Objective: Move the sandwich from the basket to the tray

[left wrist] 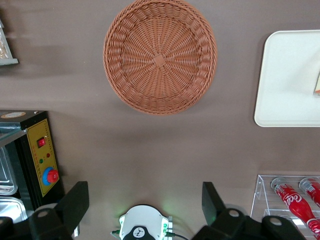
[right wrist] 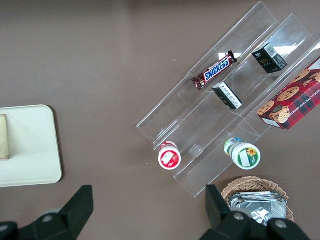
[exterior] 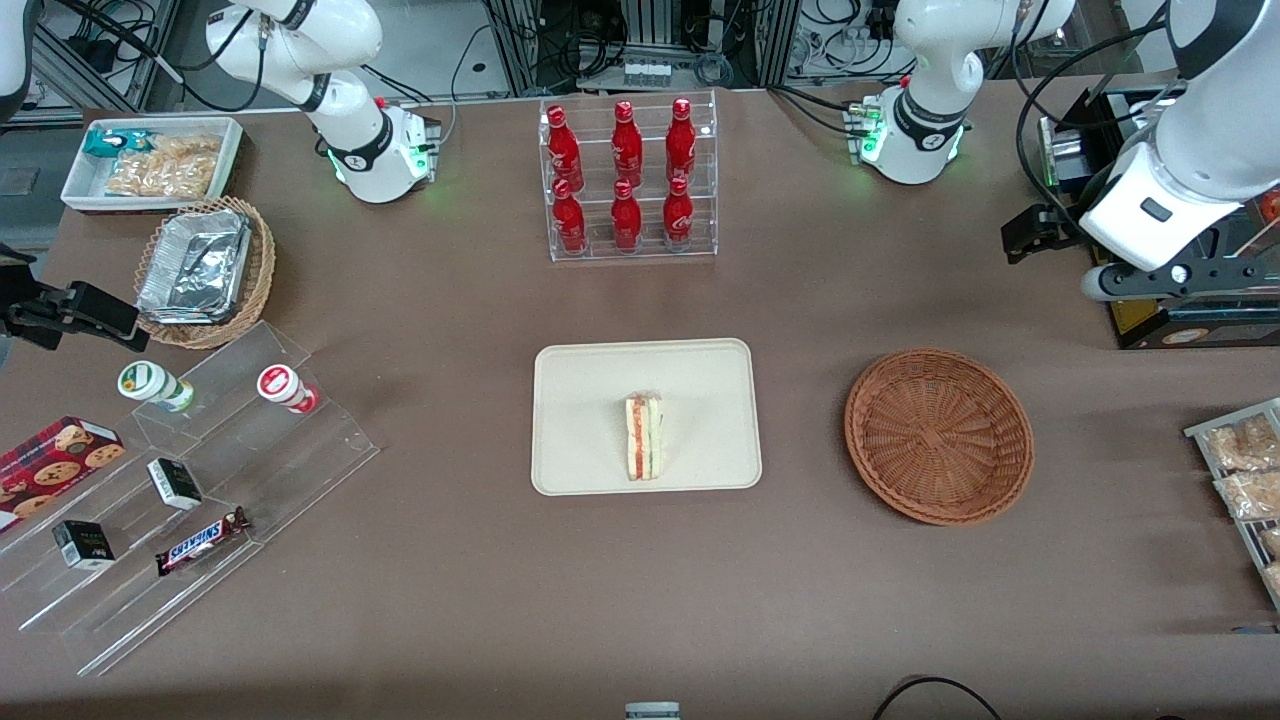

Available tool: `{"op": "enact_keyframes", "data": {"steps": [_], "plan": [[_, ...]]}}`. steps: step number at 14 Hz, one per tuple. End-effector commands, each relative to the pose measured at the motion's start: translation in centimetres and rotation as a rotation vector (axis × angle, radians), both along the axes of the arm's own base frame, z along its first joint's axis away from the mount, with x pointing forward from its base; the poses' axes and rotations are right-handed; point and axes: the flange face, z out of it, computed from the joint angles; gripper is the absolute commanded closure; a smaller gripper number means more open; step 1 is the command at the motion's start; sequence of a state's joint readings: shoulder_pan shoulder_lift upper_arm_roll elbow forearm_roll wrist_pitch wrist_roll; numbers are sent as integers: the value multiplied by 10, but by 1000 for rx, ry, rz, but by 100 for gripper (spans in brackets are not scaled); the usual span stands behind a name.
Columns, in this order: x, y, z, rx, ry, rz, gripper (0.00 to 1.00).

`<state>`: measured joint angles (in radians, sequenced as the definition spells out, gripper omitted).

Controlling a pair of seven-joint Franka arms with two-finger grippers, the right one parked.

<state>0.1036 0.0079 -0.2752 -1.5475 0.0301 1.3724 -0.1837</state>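
Note:
The sandwich [exterior: 643, 436], a pale wedge with red and green layers, lies on the cream tray [exterior: 590, 400] near its middle. Its edge shows in the left wrist view [left wrist: 317, 82] on the tray [left wrist: 285, 75], and in the right wrist view [right wrist: 2, 136]. The reddish-brown wicker basket [exterior: 938, 435] beside the tray is empty, as the left wrist view [left wrist: 160, 55] also shows. My left gripper [exterior: 1040, 235] hangs raised, farther from the front camera than the basket, toward the working arm's end of the table. It [left wrist: 145, 200] is open wide and holds nothing.
A clear rack of red bottles [exterior: 628, 180] stands farther from the front camera than the tray. A black box with a red button [left wrist: 42, 160] sits near my gripper. Bagged snacks [exterior: 1240, 460] lie at the working arm's end. Clear steps [exterior: 200, 480] with small goods stand at the parked arm's end.

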Motion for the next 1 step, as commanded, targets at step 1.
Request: {"op": "enact_keyframes", "data": {"steps": [1], "plan": [[5,-1,4,3,-16,3,0]]}}
